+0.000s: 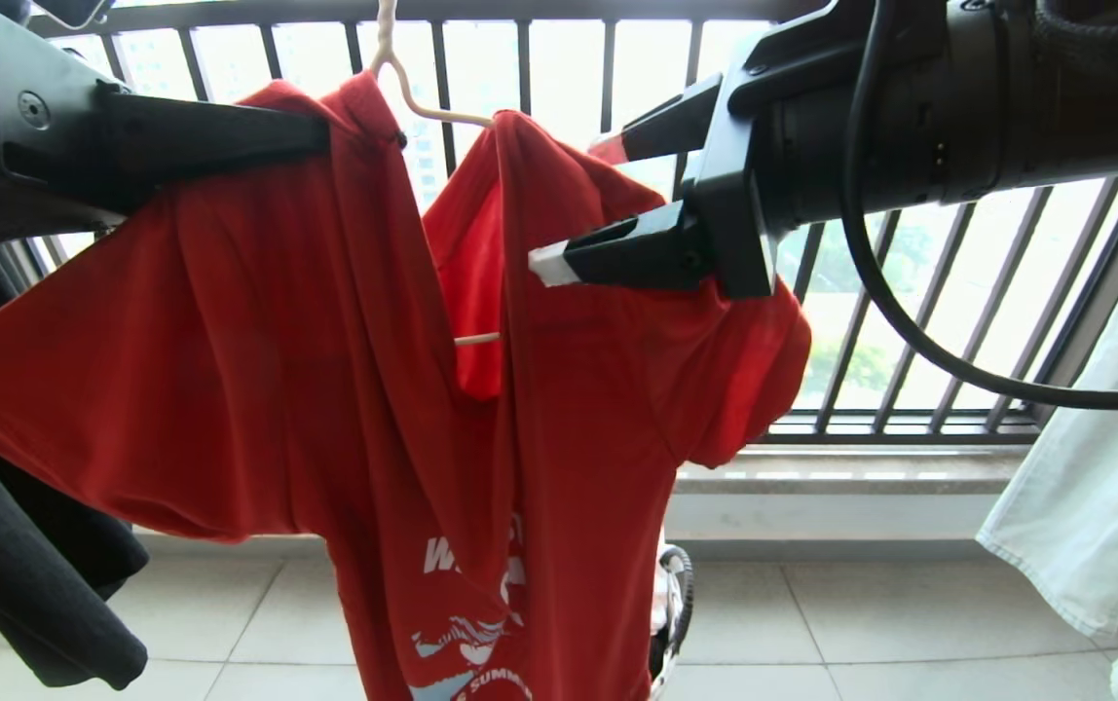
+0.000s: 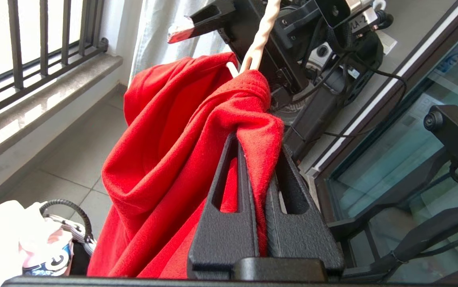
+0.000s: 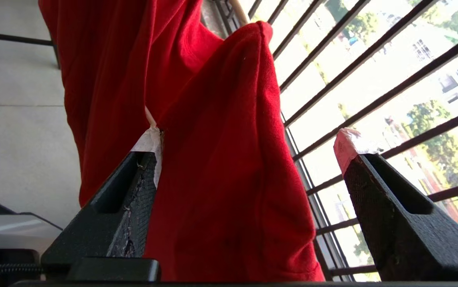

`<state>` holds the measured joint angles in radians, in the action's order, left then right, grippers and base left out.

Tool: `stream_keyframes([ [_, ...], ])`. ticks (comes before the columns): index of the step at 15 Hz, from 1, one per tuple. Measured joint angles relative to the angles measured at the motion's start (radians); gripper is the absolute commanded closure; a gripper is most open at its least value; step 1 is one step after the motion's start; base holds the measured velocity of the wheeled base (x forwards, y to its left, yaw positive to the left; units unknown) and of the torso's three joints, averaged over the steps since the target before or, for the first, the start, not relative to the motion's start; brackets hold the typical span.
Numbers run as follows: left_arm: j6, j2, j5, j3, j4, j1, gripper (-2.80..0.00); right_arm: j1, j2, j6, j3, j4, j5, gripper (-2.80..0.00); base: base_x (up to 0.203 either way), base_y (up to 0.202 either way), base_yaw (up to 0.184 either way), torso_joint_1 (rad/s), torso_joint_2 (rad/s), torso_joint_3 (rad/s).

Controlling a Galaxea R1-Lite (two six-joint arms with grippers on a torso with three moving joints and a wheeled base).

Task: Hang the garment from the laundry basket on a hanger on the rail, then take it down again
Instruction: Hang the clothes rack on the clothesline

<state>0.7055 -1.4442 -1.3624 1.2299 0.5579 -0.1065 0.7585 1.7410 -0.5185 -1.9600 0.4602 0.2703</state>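
Note:
The red garment (image 1: 277, 370) hangs unevenly on the white wire hanger (image 1: 386, 29), its white lettering low on the front. My left gripper (image 1: 320, 136) comes in from the upper left and is shut on a fold of the garment (image 2: 165, 139) beside the hanger's neck (image 2: 259, 40). My right gripper (image 1: 583, 209) is open around the other shoulder, with cloth (image 3: 221, 159) between its fingers and one taped fingertip (image 3: 149, 139) against it. The laundry basket (image 1: 678, 604) peeks out behind the hem. The rail is out of view.
A black garment (image 1: 23, 545) hangs at the left and a pale one (image 1: 1095, 467) at the right. The black barred window railing (image 1: 910, 321) and a stone sill (image 1: 851, 467) stand close behind. Pale clothes lie in the basket (image 2: 65, 227), and a glass door (image 2: 412, 159) is nearby.

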Motion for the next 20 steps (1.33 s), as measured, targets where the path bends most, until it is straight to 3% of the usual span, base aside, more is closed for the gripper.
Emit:
stream_keyframes([
  [5,-0.005,0.031,-0.004,-0.016,0.002,0.001,0.0,0.008,0.029,0.009,0.001,0.051,0.16,-2.8,0.0,0.0,0.0,0.0,0.0,0.0],
  [6,-0.015,0.037,-0.004,-0.022,0.001,0.002,0.0,0.008,0.033,0.008,0.001,0.072,0.177,0.0,0.0,0.0,0.0,0.0,0.0,0.0],
  [9,-0.081,0.053,-0.003,-0.043,0.0,0.003,0.0,0.025,0.048,0.007,0.001,0.079,0.182,0.0,0.0,0.0,0.0,0.0,0.0,0.0],
  [20,-0.094,0.056,0.004,-0.047,0.002,0.008,0.0,0.059,0.06,0.015,0.001,0.077,0.18,0.0,0.0,0.0,0.0,0.0,0.0,0.0],
])
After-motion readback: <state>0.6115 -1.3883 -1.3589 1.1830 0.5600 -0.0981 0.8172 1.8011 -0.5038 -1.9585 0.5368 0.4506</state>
